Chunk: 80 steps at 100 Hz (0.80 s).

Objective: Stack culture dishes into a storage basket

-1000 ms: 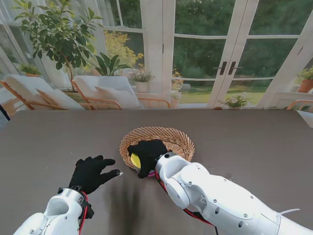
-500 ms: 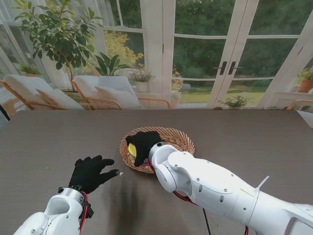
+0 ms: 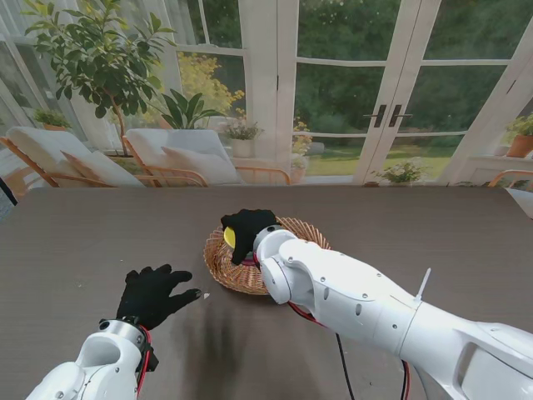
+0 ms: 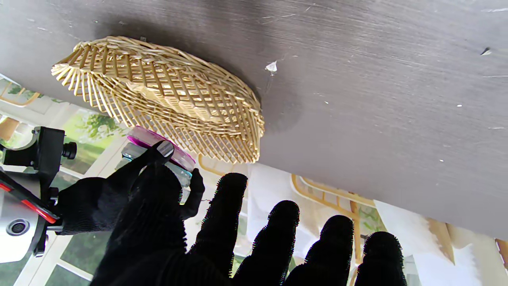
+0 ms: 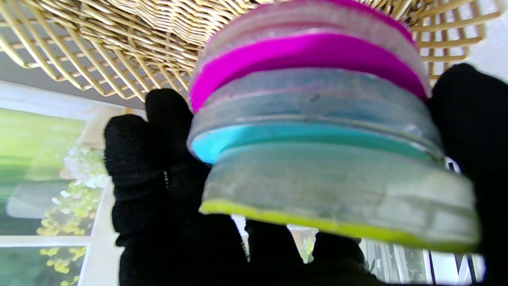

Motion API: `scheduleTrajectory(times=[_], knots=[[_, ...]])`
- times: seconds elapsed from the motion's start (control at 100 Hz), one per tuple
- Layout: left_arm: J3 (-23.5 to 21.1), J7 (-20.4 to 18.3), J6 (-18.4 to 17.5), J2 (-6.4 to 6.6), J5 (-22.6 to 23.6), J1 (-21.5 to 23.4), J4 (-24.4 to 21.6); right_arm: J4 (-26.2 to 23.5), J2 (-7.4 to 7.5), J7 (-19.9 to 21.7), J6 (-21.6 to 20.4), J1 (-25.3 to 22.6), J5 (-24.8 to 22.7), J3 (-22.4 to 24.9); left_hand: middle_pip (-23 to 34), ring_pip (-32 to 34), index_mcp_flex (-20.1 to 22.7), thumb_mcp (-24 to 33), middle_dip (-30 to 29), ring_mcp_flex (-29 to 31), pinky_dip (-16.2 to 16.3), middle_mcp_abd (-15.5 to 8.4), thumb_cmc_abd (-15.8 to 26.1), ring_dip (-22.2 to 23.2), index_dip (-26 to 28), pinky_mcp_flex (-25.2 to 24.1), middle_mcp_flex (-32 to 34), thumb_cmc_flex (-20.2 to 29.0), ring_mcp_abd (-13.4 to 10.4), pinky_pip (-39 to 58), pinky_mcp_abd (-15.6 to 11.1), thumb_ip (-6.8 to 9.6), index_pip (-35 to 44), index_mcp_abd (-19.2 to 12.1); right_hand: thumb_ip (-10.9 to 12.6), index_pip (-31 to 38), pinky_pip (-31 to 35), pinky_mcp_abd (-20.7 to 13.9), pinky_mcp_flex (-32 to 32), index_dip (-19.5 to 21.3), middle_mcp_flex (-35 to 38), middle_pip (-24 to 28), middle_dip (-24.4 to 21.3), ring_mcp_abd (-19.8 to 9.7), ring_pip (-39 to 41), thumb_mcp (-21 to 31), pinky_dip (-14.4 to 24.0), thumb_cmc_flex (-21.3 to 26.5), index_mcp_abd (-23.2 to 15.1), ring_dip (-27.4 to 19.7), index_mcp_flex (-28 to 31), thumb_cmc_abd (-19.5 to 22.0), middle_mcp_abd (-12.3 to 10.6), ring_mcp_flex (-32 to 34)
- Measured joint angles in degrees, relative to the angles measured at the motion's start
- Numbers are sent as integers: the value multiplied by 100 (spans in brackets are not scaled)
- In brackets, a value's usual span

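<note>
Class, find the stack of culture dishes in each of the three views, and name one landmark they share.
Stand view: stack of culture dishes in the right robot hand, over the basket.
Left wrist view: stack beside the basket rim.
Right wrist view: stack fills the middle.
Shared landmark: the basket.

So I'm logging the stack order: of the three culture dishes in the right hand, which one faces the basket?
The magenta-filled clear culture dish; the cyan dish sits mid-stack and the yellow-green dish is farthest from the woven wicker basket.
</note>
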Motion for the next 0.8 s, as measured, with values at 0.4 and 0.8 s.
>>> scheduleTrajectory(times=[0.4, 0.8], knots=[[127, -153, 100, 31, 28, -208, 172, 786, -199, -189, -276, 235, 208, -70, 0, 0, 0, 0, 0, 0, 0, 0, 0, 0, 0, 0, 0, 0, 0, 0, 0, 0, 0, 0, 0, 0, 0, 0, 0, 0, 0, 0, 14, 0, 0, 0, 0, 1, 0, 0, 1, 0, 0, 0], [140, -176, 124, 36, 101, -239, 215, 1366, -328, -380, -544, 295, 359, -139, 0, 0, 0, 0, 1, 0, 0, 0, 0, 0, 0, 0, 0, 0, 0, 0, 0, 0, 0, 0, 0, 0, 0, 0, 0, 0, 0, 0, 32, 0, 0, 0, 0, 1, 0, 0, 1, 0, 0, 0]])
